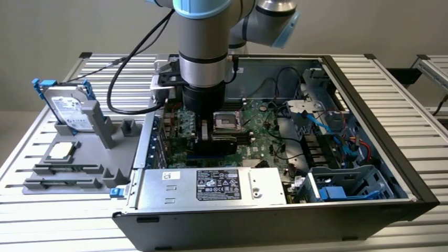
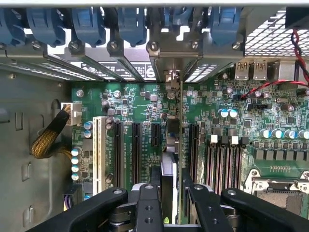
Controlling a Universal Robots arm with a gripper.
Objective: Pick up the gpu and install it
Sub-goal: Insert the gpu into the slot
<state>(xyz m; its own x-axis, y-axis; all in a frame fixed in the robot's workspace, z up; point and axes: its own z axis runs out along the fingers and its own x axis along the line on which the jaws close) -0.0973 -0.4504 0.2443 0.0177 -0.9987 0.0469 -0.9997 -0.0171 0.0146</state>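
Exterior view: the arm reaches straight down into the open computer case (image 1: 364,131), which lies on its side on a slatted metal table (image 1: 42,220). The gripper (image 1: 205,137) is low over the motherboard (image 1: 255,139), just beside the CPU socket (image 1: 227,119) on the exterior view's left. The gpu (image 1: 212,143) shows as a dark slab under the fingers, standing on edge at the board's slot area. At the near edge of the case sits the power supply (image 1: 210,186) with its label. Well to the exterior view's left, a grey fixture (image 1: 77,173) holds a hard drive (image 1: 68,107) upright in a blue frame and a small square CPU chip (image 1: 60,151) lying flat.

Wrist view: the gripper (image 2: 173,193) is clenched on the gpu (image 2: 169,169), fingers (image 2: 148,200) on both faces of the thin card. The card stands on edge among the black expansion slots (image 2: 136,150), and its silver end bracket (image 2: 170,77) reaches the rear bracket openings beneath the blue retention clips (image 2: 130,24). Whether it is fully seated cannot be told.
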